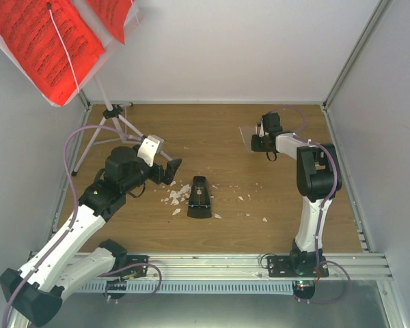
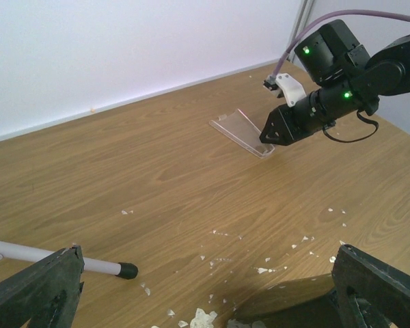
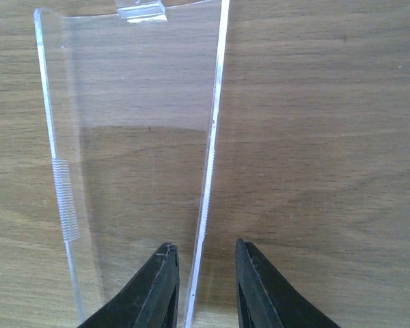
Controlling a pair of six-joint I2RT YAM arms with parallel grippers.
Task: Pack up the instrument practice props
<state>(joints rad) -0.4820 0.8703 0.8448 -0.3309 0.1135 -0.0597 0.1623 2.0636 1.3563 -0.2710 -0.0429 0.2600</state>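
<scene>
Standing at the far left, the white stand [image 1: 90,145] held the red sheets [image 1: 37,41], the left gripper [image 1: 171,169] hung wide open near the black metronome [image 1: 199,198] lying mid-table, and the right gripper [image 3: 205,256], a little open around the clear cover [image 3: 130,137] edge, probably needed to squeeze softly; no words could be read.

A robotics lab test cell: plain white panels [image 1: 225,48] and aluminium frame posts [image 1: 352,51] box in a wood-grain tabletop [image 1: 225,137], with a cabled left arm [image 1: 75,225] and right arm [image 1: 314,205] bolted to a slotted metal rail [image 1: 212,263] along its near edge.
</scene>
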